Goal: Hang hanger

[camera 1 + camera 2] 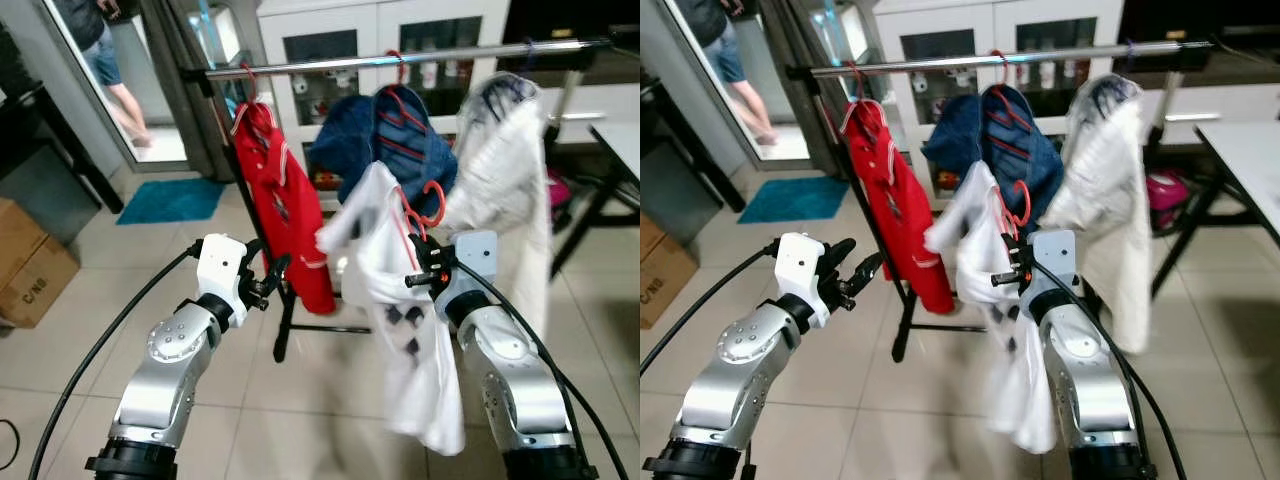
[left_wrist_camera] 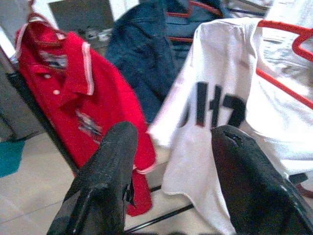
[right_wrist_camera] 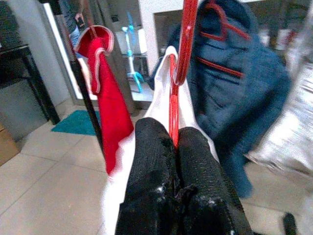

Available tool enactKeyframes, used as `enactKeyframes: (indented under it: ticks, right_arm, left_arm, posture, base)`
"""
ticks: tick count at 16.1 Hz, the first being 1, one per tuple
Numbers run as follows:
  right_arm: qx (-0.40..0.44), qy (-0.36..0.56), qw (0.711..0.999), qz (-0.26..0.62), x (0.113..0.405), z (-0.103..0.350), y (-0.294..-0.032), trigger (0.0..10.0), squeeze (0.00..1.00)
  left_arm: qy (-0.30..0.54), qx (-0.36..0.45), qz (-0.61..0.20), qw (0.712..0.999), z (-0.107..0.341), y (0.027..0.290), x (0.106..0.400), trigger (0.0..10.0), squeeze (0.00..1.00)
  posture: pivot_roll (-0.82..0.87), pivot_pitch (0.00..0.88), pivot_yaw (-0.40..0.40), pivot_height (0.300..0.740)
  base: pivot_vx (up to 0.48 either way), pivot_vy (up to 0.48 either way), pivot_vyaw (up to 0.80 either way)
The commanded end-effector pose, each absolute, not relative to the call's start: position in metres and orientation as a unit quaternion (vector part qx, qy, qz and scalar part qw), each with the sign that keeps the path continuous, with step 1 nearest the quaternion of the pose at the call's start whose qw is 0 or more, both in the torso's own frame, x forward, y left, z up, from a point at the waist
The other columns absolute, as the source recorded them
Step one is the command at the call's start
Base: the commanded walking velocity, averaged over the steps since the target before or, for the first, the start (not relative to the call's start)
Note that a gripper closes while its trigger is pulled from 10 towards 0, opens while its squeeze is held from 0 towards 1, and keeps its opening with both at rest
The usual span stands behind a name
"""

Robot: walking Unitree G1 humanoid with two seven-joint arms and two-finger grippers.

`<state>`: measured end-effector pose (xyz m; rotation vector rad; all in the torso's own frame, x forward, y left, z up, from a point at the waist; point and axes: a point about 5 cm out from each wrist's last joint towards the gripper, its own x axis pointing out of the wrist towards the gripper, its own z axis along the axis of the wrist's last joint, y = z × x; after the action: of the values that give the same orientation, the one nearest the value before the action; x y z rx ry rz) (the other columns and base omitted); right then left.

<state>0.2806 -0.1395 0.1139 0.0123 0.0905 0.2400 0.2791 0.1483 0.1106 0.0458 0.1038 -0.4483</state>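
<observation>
Right gripper [image 1: 428, 268] clamping red hanger [image 1: 420, 215] with white shirt [image 1: 385, 290], left gripper [image 1: 270, 283] spread empty, tiled floor [image 1: 150, 250], rail [image 1: 400, 58] above.

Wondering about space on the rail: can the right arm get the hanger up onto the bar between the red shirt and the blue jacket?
Probably yes: the bar looks bare between the red shirt and blue jacket.

The white shirt [image 1: 400, 330] blurs at its lower hem, and its black print is unreadable — the hanger [image 3: 177, 73] runs off the frame's top. A person [image 1: 100, 50] is cut off above the waist.
</observation>
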Motion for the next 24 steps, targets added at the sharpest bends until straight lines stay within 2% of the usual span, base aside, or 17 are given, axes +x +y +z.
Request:
enactKeyframes:
  ticks: [1,17,22,24]
  right_arm:
    - [0.009,0.021,0.989,0.146,0.284,0.126,-0.125,10.0,0.00]
    - [-0.050,-0.016,0.986,0.159,0.295,0.151,-0.121,10.0,0.00]
    - [-0.058,-0.042,0.990,0.118,0.305,0.167,-0.130,10.0,0.00]
    - [-0.065,-0.039,0.989,0.129,0.308,0.169,-0.130,10.0,0.00]
  left_arm:
    - [0.055,0.031,-0.207,0.976,0.113,0.160,0.280,10.0,0.00]
    - [0.051,0.058,-0.223,0.972,0.115,0.158,0.279,10.0,0.00]
    - [0.039,0.082,-0.236,0.967,0.121,0.158,0.280,10.0,0.00]
    - [0.023,0.081,-0.259,0.962,0.127,0.156,0.280,10.0,0.00]
  posture:
    - [-0.06,0.000,0.120,0.740]
    - [-0.06,0.000,0.112,0.740]
    - [-0.05,0.000,0.110,0.740]
    - [-0.06,0.000,0.111,0.740]
  base:
    - [0.398,0.000,0.00]
    - [0.401,0.000,0.00]
    - [0.400,0.000,0.00]
    - [0.171,0.000,0.00]
